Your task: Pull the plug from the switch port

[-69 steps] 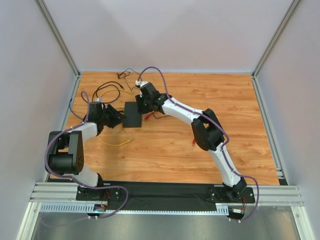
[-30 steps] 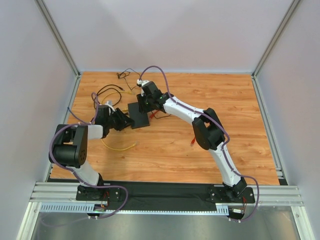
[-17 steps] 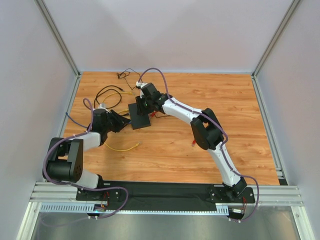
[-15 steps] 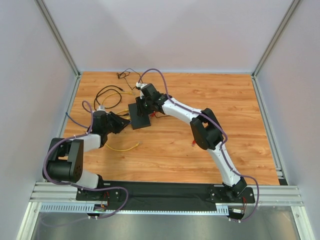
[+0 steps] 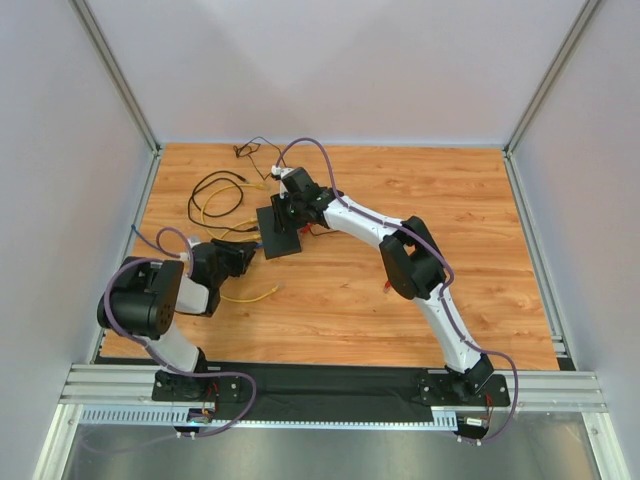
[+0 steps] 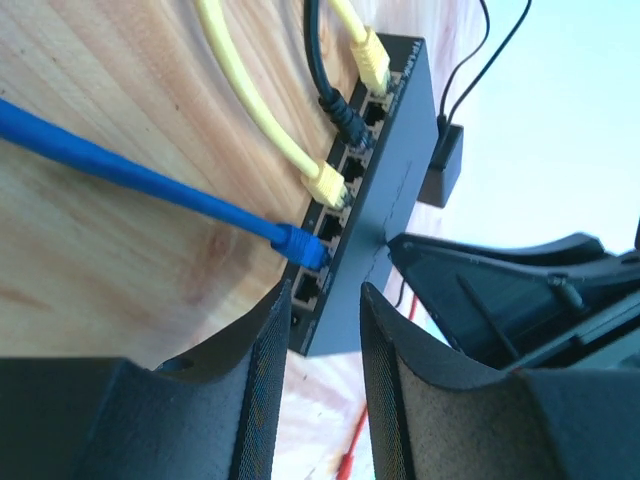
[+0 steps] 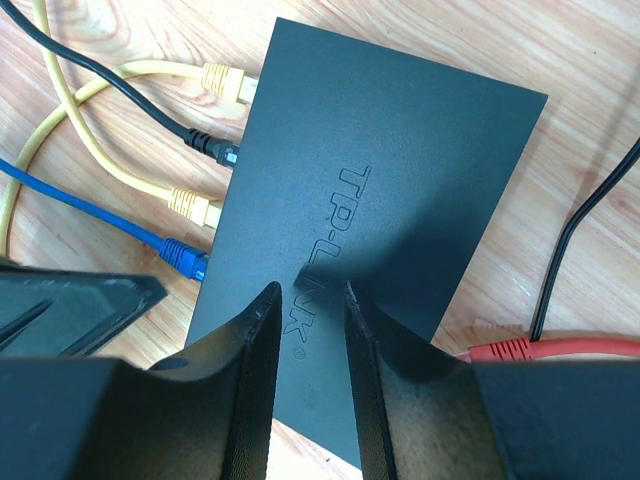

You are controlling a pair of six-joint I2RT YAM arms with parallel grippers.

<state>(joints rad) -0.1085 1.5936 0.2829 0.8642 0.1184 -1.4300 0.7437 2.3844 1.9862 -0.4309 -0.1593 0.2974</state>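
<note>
The switch (image 5: 279, 231) is a flat black box on the wooden table. In the left wrist view, its port edge (image 6: 345, 205) holds several plugs: a yellow plug (image 6: 372, 62), a black plug (image 6: 343, 112), a second yellow plug (image 6: 326, 183) and a blue plug (image 6: 300, 245). My left gripper (image 6: 325, 295) is open and empty, a short way in front of the ports near the blue plug. My right gripper (image 7: 310, 290) is open, its tips over the switch's top (image 7: 400, 170). The blue plug (image 7: 185, 257) also shows in the right wrist view.
A small black adapter (image 6: 443, 170) on a thin wire lies beyond the switch. A red cable (image 7: 520, 348) lies by the switch's right side. A loose yellow cable (image 5: 250, 294) lies near my left arm. Black and yellow cable loops (image 5: 215, 190) lie at the back left.
My left gripper has stayed just in front of the switch's ports. The switch has turned slightly under my right gripper. The loose yellow cable has shifted a little.
</note>
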